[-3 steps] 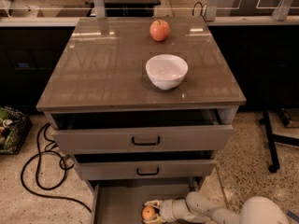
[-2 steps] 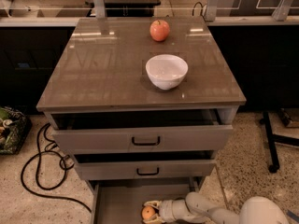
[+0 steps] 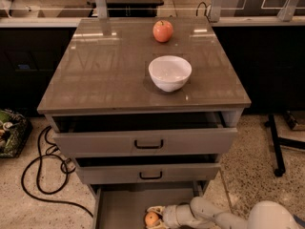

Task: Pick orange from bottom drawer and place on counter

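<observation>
The orange (image 3: 151, 218) lies on the flat grey floor of the open bottom drawer (image 3: 119, 209), near the frame's lower edge. My gripper (image 3: 154, 217) reaches in from the right on a white arm, and its fingers sit around the orange, one above and one below it. The counter (image 3: 105, 75) is the glossy brown-grey cabinet top above.
A white bowl (image 3: 169, 72) stands right of the counter's middle and a reddish apple (image 3: 163, 31) at its back. The two upper drawers (image 3: 147, 142) stand slightly open above the bottom one. Black cables (image 3: 43, 171) lie on the floor at left.
</observation>
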You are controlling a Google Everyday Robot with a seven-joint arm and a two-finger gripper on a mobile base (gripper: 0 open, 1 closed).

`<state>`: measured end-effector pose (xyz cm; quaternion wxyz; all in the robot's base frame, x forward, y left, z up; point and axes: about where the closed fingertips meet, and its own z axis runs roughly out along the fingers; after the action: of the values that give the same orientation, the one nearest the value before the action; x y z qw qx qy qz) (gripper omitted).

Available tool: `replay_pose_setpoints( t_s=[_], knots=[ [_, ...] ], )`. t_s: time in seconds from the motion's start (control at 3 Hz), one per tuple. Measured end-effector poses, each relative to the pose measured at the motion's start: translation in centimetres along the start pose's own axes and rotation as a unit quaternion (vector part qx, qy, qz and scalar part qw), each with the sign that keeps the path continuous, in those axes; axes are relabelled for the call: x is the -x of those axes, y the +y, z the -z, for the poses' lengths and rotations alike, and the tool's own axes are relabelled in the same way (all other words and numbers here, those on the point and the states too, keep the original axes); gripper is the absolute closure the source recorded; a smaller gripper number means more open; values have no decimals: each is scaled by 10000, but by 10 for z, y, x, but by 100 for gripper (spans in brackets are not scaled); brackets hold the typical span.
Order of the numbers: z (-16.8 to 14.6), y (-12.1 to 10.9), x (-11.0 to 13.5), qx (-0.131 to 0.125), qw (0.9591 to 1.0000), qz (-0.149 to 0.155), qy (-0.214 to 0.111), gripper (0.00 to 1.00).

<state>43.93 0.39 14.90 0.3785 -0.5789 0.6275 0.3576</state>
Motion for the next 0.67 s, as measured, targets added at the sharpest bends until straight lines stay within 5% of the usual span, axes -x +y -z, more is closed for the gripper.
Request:
replay_pose_setpoints(
  t_s=[0.67],
  knots=[
    [70,29,47,-385,9985,67,-396,100]
  ],
)
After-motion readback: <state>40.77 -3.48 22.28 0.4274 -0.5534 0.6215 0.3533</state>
